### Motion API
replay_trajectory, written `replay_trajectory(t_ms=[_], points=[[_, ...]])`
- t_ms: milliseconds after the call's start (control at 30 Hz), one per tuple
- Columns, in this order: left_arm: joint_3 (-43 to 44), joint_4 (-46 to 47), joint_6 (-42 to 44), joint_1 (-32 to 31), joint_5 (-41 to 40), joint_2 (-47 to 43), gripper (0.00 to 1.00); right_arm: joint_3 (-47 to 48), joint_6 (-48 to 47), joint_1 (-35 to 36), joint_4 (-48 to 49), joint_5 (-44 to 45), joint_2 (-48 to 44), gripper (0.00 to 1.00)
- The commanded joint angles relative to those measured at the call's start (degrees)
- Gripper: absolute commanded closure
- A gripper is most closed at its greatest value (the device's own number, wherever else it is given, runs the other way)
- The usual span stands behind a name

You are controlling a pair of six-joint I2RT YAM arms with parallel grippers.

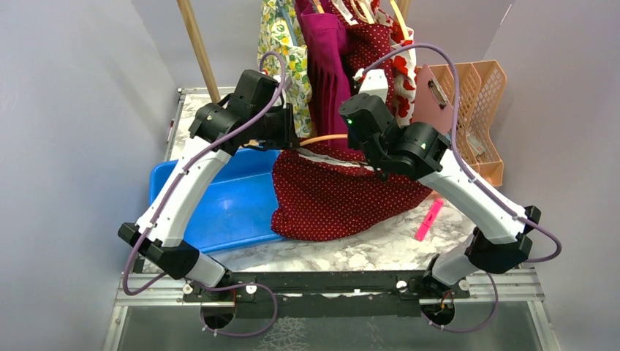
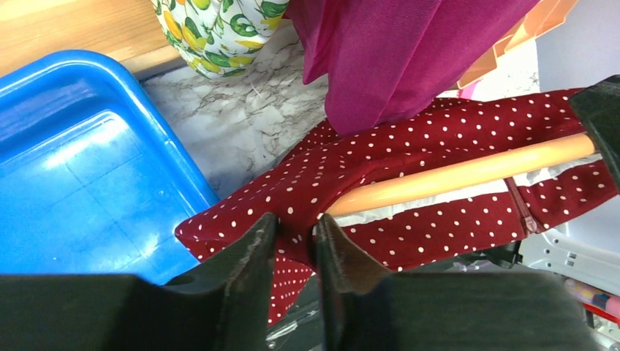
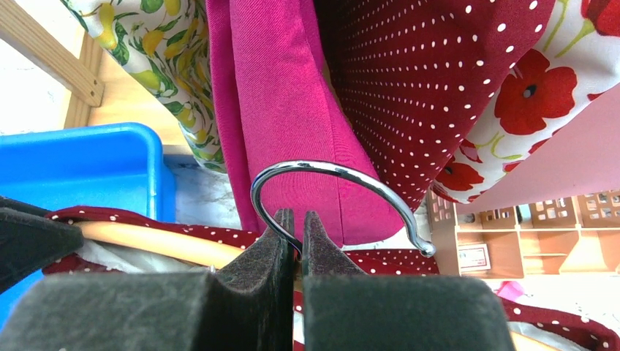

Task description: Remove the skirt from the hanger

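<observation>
A dark red skirt with white dots [image 1: 343, 196] is held up above the marble table, its waist still over an orange hanger bar [image 1: 322, 138]. In the left wrist view my left gripper [image 2: 295, 232] is closing on a fold of the skirt [image 2: 439, 212] at the end of the hanger bar [image 2: 468, 172]. In the right wrist view my right gripper [image 3: 295, 223] is shut on the stem of the hanger's chrome hook [image 3: 333, 172]. In the top view the left gripper [image 1: 286, 137] is at the skirt's left end and the right gripper [image 1: 369, 164] is over the waist.
A blue tray [image 1: 219, 201] sits left of the skirt. Several garments [image 1: 333, 51] hang on a rack behind. An orange basket [image 1: 475, 110] stands at the back right. A pink marker [image 1: 429, 219] lies on the table [image 1: 343, 252] to the right.
</observation>
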Motion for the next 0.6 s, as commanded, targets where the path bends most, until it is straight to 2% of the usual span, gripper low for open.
replay_trajectory(t_ms=[0, 167, 367, 467, 567], points=[[-0.1, -0.5, 1.8, -0.4, -3.6, 0.4, 0.78, -0.4, 0.7, 0.1, 3.0, -0.2, -3.4, 0.99], [0.3, -1.6, 2.1, -0.3, -6.0, 0.5, 0.99, -1.5, 2.0, 0.1, 1.9, 0.5, -4.9, 0.99], [1.3, -1.9, 1.6, -0.3, -7.1, -0.1, 1.0, -6.2, 4.3, -0.1, 2.1, 2.4, -8.4, 0.99], [1.7, 2.1, 1.1, -0.3, -1.6, -1.5, 1.0, -9.8, 3.3, -0.2, 5.8, -0.6, -9.8, 0.99], [-0.4, 10.1, -1.2, -0.3, 6.8, -3.9, 1.0, -12.1, 1.0, -0.3, 10.1, -5.0, -9.7, 0.99]])
